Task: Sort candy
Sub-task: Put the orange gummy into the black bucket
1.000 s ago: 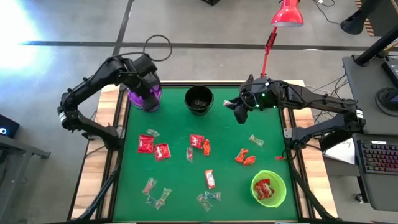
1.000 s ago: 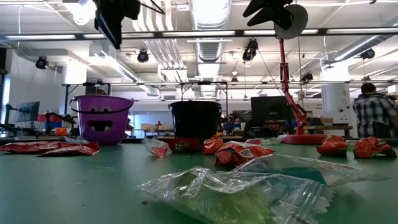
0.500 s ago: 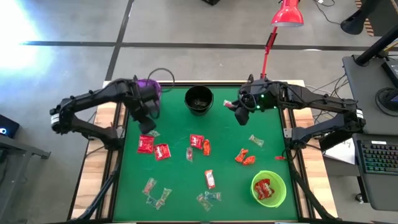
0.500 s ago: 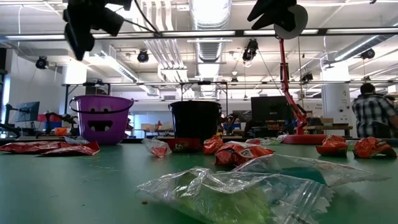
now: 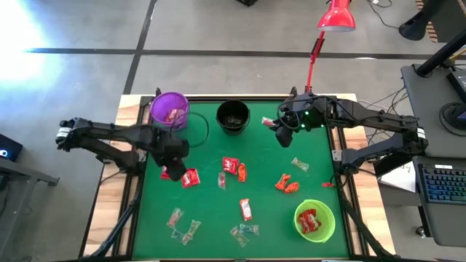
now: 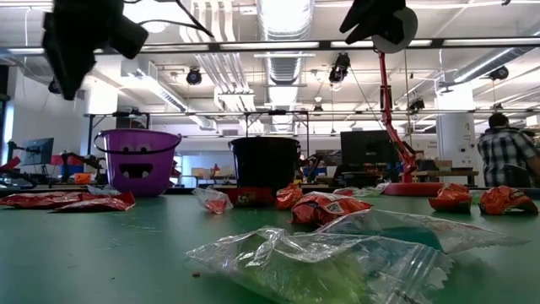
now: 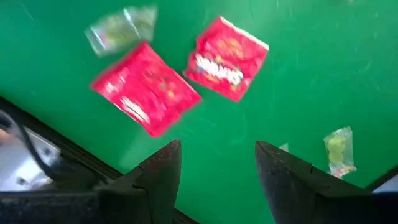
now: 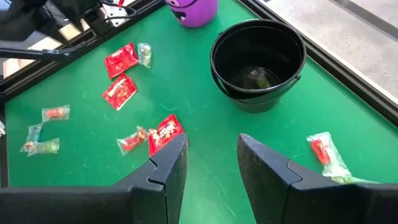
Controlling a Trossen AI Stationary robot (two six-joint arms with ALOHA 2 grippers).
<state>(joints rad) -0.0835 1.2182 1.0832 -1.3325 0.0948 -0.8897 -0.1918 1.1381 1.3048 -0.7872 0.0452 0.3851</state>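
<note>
Candy lies scattered on the green mat: two red packets (image 5: 169,172) (image 5: 190,177), further red, orange and clear-wrapped pieces toward the middle (image 5: 231,166) and the near edge (image 5: 191,231). My left gripper (image 5: 173,154) hovers part open well above the two red packets (image 7: 146,87) (image 7: 227,58), touching nothing. My right gripper (image 5: 280,131) hangs part open beside the black bowl (image 5: 233,116), a clear-wrapped sweet (image 8: 326,152) lying close by. The purple bowl (image 5: 170,109) and the green bowl (image 5: 314,220) each hold candy.
A red desk lamp (image 5: 331,18) stands beyond the far right corner. Bare mat lies between the candy groups and near the left edge (image 5: 156,204). In the low view a clear greenish wrapper (image 6: 337,253) lies close to the camera. A person (image 6: 506,148) stands in the room behind.
My left gripper has swung from over the purple bowl toward the table's near edge and come down, ending above the two red packets on the left of the mat. The purple bowl now shows uncovered. My right arm has kept still.
</note>
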